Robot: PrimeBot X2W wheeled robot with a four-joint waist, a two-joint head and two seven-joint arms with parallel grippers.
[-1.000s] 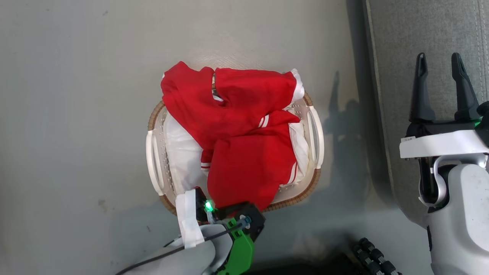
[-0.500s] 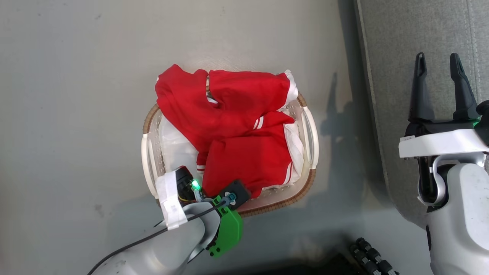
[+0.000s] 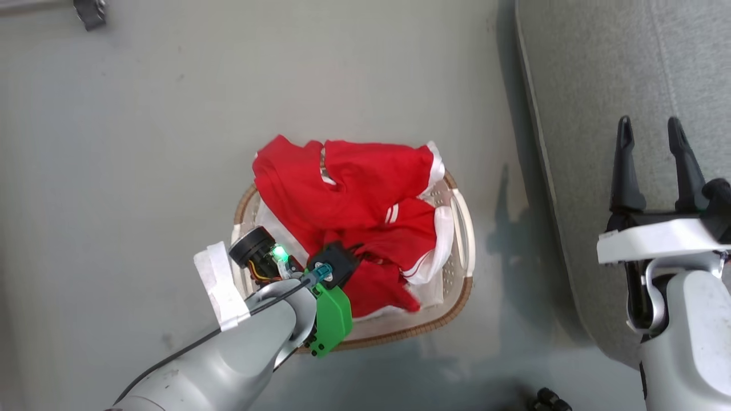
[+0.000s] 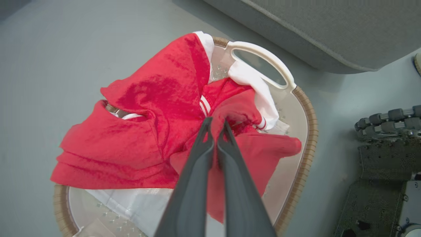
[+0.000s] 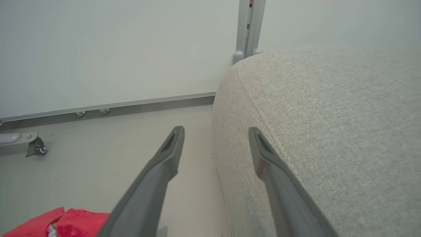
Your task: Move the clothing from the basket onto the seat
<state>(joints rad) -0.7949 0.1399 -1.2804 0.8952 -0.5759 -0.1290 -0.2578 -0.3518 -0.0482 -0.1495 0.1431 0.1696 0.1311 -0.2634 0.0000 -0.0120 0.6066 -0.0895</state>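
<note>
On the floor (image 3: 143, 142), just beside the rounded edge of the seat (image 3: 599, 85), stood the basket (image 3: 464, 228), with the clothing (image 3: 354, 182) heaped inside and spilling over its far rim. The left gripper (image 4: 216, 121) was clamped on a bunched red fold near the basket's middle. The right gripper (image 3: 650, 121) hung with fingers apart above the seat's edge, holding nothing. The step in hand looked like the pick: grip made, lift not yet done. Next, the fold would need raising clear of the rim and carrying across to the seat, without dragging the white liner (image 4: 131, 204) along.
</note>
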